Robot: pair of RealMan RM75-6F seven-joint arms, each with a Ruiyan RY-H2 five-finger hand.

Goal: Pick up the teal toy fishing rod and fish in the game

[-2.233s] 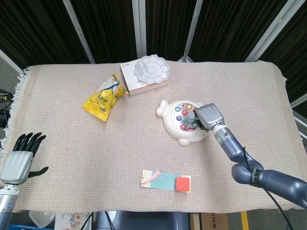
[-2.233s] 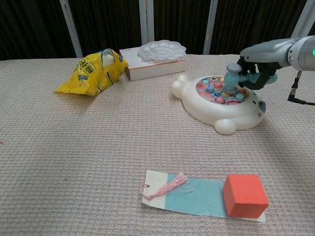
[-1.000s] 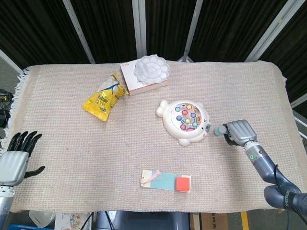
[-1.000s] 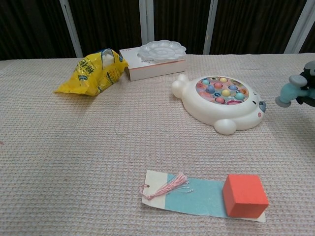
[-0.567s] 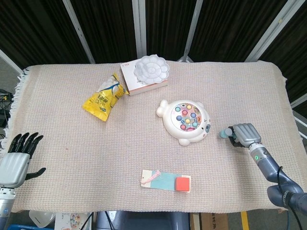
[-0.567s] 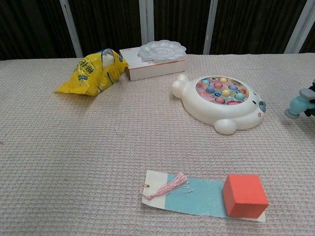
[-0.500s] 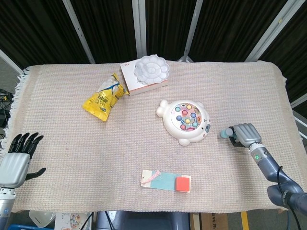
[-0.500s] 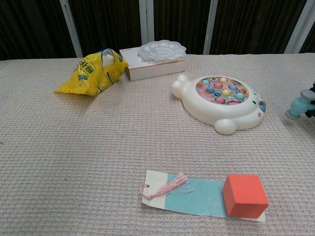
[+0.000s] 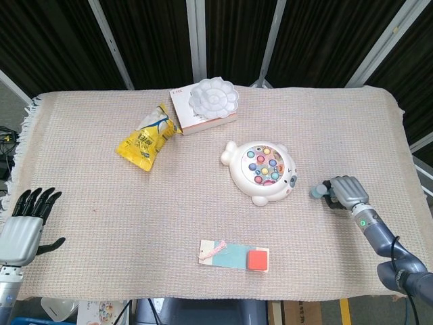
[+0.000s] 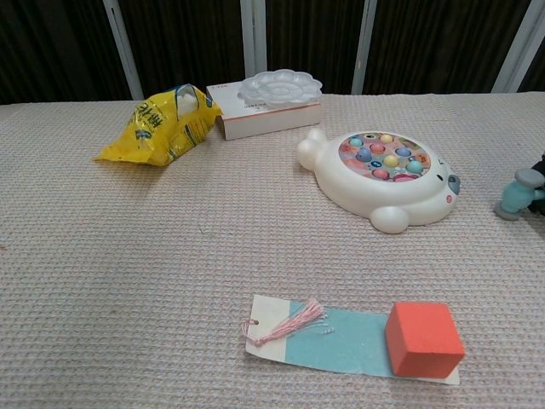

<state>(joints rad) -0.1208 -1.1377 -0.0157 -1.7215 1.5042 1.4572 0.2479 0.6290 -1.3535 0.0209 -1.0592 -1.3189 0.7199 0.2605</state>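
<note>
**Rod held low beside the fishing game**

Fingers point(image 9: 340, 184) of the right hand point(image 9: 347, 193) curl around the teal fishing rod point(image 9: 318, 192), whose rounded end sticks out from the fist toward the game point(image 9: 262, 172). Rod and hand sit low over the beige cloth point(image 9: 101, 189), to the right of the game and apart from it. In the chest view only the rod's end point(image 10: 514, 195) shows at the right edge. At the table's near left corner, the left hand point(image 9: 24, 228) holds nothing, its fingers point(image 9: 37, 200) straight and slightly spread.

Farther off lie a yellow snack bag point(image 9: 145, 139), a white palette point(image 9: 213, 97) on a box point(image 9: 193, 116), and a red cube point(image 9: 257, 260) on a card point(image 9: 226, 254).
</note>
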